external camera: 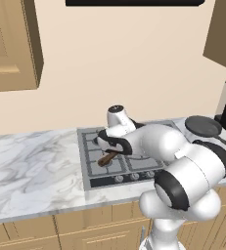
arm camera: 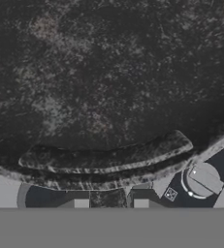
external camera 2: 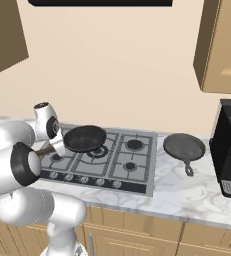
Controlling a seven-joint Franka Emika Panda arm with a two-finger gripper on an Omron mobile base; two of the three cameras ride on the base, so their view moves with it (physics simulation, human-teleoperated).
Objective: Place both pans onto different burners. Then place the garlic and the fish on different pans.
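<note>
Right base view: marble counter (external camera 2: 187, 187), steel cooktop (external camera 2: 137, 165).

I stand in a home kitchen, rendered rather than real. Before me a grey steel cooktop (external camera 2: 104, 157) with gas burners (external camera 2: 134, 145) and front knobs (external camera 2: 84, 180) is set into a marble-patterned surface (external camera: 31, 171). Wooden cabinets (external camera: 9, 44) hang on the beige wall (external camera: 124, 63), more run below, and a black appliance (external camera 2: 229, 150) stands at the right.

Glossy white rounded arm (external camera: 183, 166), black joint bands, bulbous segments, grey-capped white wrist
</note>
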